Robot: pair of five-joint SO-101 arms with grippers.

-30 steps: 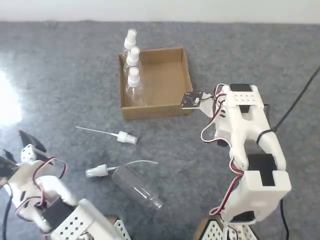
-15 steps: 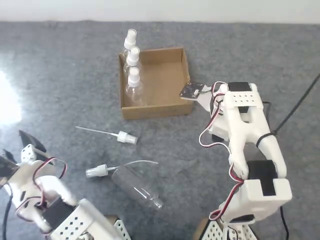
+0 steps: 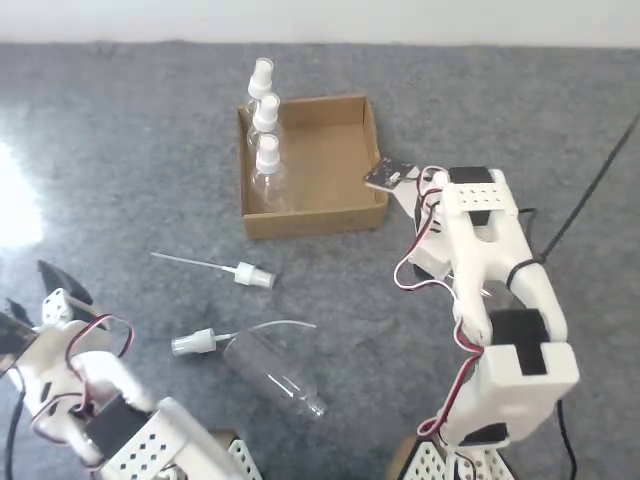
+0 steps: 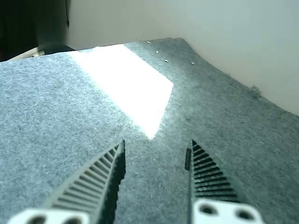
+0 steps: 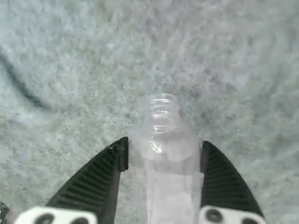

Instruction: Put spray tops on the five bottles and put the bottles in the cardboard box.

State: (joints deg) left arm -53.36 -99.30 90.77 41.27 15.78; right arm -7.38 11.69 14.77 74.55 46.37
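Note:
My right gripper is part open around a clear bottle with a bare threaded neck, lying on grey carpet. In the high view that arm's wrist hangs beside the right wall of the cardboard box. Three bottles with spray tops stand in a row along the box's left wall. Another bare bottle lies on the carpet in front, with one loose spray top next to it and a second spray top nearer the box. My left gripper is open over bare carpet at the front left.
Grey carpet covers the table. A bright sunlit patch lies ahead of the left gripper, at the high view's left edge. A white wall borders the back. The right arm's cables hang beside its wrist.
The right arm's wrist has turned a little, staying beside the box's right wall. The left arm and the things on the carpet have stayed put.

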